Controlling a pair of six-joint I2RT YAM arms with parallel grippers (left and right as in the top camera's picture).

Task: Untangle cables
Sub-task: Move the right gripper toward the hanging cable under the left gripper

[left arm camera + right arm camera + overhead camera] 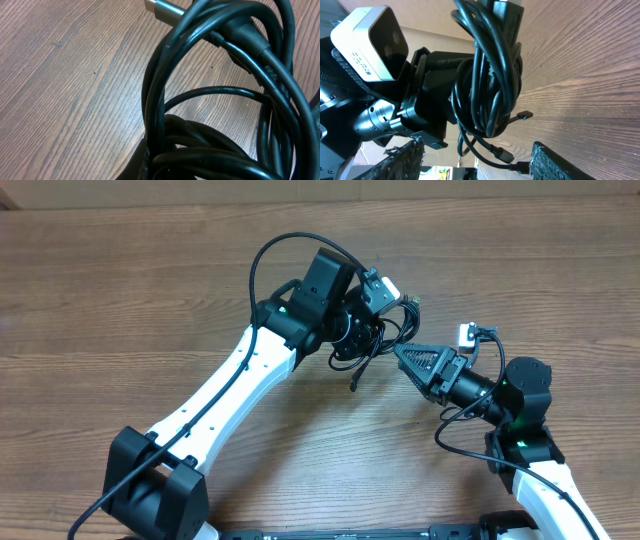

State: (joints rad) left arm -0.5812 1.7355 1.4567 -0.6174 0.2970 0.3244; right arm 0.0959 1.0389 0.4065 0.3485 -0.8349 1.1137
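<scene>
The cables (pixel 372 340) form a knotted black coil held a little above the wooden table. My left gripper (pixel 372 328) is shut on this coil; in its wrist view the loops (pixel 210 125) fill the right side and a metal plug (pixel 165 10) sticks out at the top. One strand end (pixel 357 383) dangles below the coil. My right gripper (pixel 398 352) points left at the coil from close by. In the right wrist view its jaws stand open (pixel 480 162), and the coil (pixel 490 85) hangs just ahead with two plug ends (pixel 504 156) dangling between the rough pads (pixel 402 160).
The left arm's white wrist camera (pixel 370 45) and black wrist body (pixel 430 100) sit just left of the coil. Thick robot cables (pixel 262 260) loop over the left arm and beside the right arm (pixel 455 430). Bare wooden table (pixel 120 290) lies all around.
</scene>
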